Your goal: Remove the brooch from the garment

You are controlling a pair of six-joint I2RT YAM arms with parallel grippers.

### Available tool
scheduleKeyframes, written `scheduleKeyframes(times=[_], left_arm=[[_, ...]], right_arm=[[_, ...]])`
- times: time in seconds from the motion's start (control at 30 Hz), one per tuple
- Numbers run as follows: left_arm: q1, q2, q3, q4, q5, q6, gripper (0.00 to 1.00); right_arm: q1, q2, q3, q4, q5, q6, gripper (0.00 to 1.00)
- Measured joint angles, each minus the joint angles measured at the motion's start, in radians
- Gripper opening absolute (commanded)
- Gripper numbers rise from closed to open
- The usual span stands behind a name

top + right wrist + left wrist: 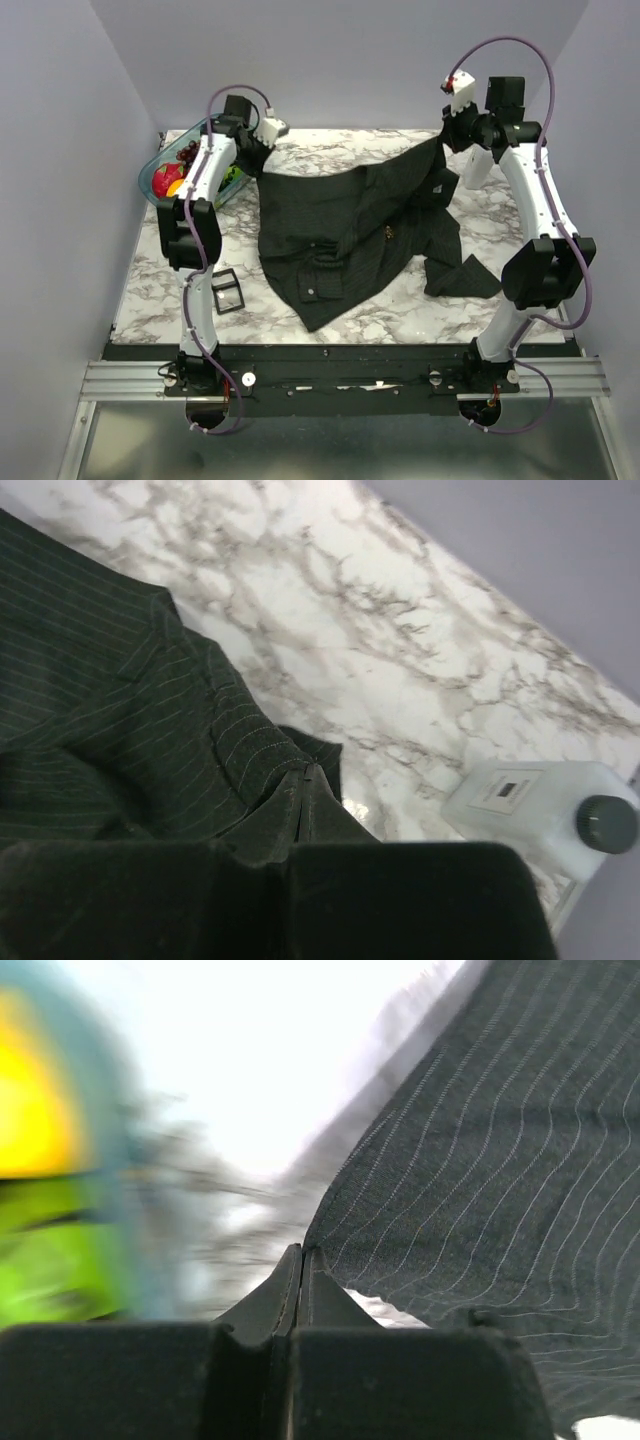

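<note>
You are pinching the garment [340, 225] at its two far corners. The left gripper [301, 1260] is sitting fully closed, with the cloth edge running into its tips at about 10 o'clock of the shirt. The right gripper [305, 778] is clamping the stitched hem at about 1 o'clock, jaws pressed together on the fabric. That pairing is probably drawing the top edge taut but the front panel is folded and bunched (a slack shirt would let a pin wander).

The brooch [389, 232] is showing as a tiny gold speck just toward 3 o'clock of the shirt's middle, well apart from both grips.

Room is running tight on the left: a bin [148, 178] of bright fruit is sitting just beside that gripper at 9 o'clock, and a small open black case is lying off the hem at 7 o'clock. In the right wrist view, a white bottle [520, 800] is standing near the held corner at 4 o'clock. The bare marble table [400, 310] is offering open space toward 6 o'clock.
</note>
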Motion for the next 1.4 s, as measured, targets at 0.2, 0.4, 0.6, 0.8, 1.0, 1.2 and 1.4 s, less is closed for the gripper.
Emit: scheduleKeyframes(times=[0.2,0.4,0.6,0.8,1.0,1.2,1.4], left_arm=[[0.08,-0.168,0.052,0.166,-0.037,0.027,0.0],[0.091,-0.388,-0.014,0.357,-0.07,0.064,0.0],[0.081,-0.578,-0.152,0.509,-0.076,0.042,0.0],[0.071,-0.651,-0.15,0.518,-0.08,0.042,0.0],[0.063,-0.831,-0.217,0.539,-0.079,0.093,0.0],[0.063,-1.095,-0.336,0.637,-0.057,0.116,0.0],[0.063,-1.241,-0.347,0.648,-0.009,0.013,0.0]], right_arm=[[-0.025,0.064,0.163,0.061,0.093,0.051,0.0],[-0.043,0.065,0.285,0.105,0.13,0.084,0.0],[-0.046,-0.021,0.224,0.137,0.089,0.082,0.0],[-0.045,-0.211,0.055,0.204,0.04,0.083,0.01],[-0.045,-0.416,0.022,0.259,0.018,0.12,0.0],[-0.045,-0.679,-0.001,0.245,0.026,0.108,0.01],[-0.045,-0.844,0.056,0.162,0.03,0.112,0.0]])
